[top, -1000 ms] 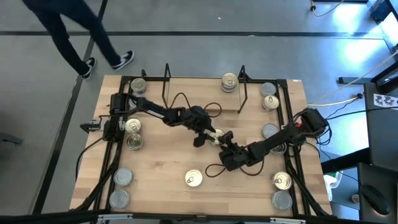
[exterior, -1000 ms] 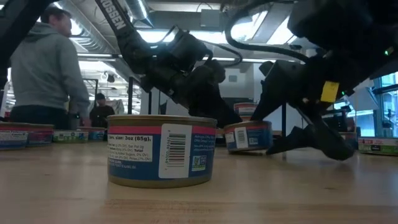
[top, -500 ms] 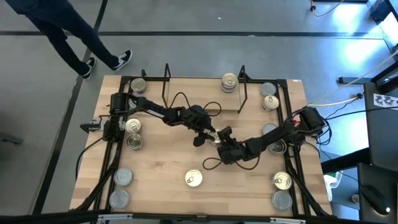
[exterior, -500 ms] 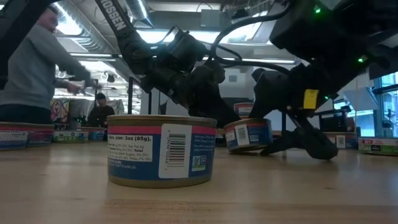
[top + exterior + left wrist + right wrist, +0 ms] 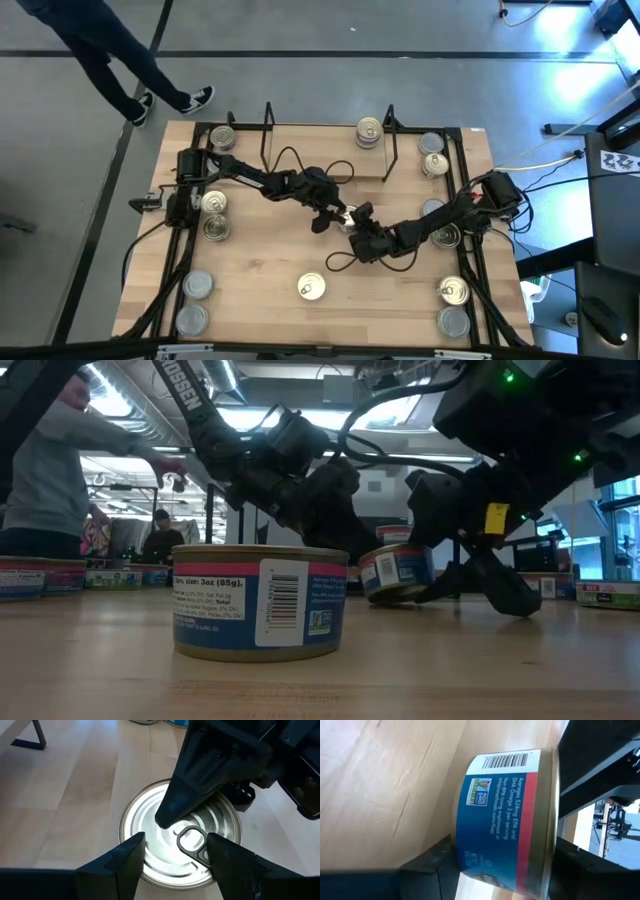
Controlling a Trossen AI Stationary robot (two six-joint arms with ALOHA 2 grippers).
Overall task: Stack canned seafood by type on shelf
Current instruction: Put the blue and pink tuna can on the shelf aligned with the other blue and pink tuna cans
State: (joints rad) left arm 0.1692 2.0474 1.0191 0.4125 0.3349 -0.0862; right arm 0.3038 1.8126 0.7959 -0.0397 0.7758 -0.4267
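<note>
The right gripper (image 5: 357,222) had moved in from a second earlier to meet the left gripper (image 5: 335,214) mid-counter (image 5: 260,260), and the can (image 5: 397,572) now sat tilted. A hand-over looked underway. The can lay at both sets of fingers: the left part-open over its lid, the right closing on its sides.

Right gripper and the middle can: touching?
Touching. In the right wrist view the right gripper's fingers press both sides of the can; the low view shows it tilted.
</note>
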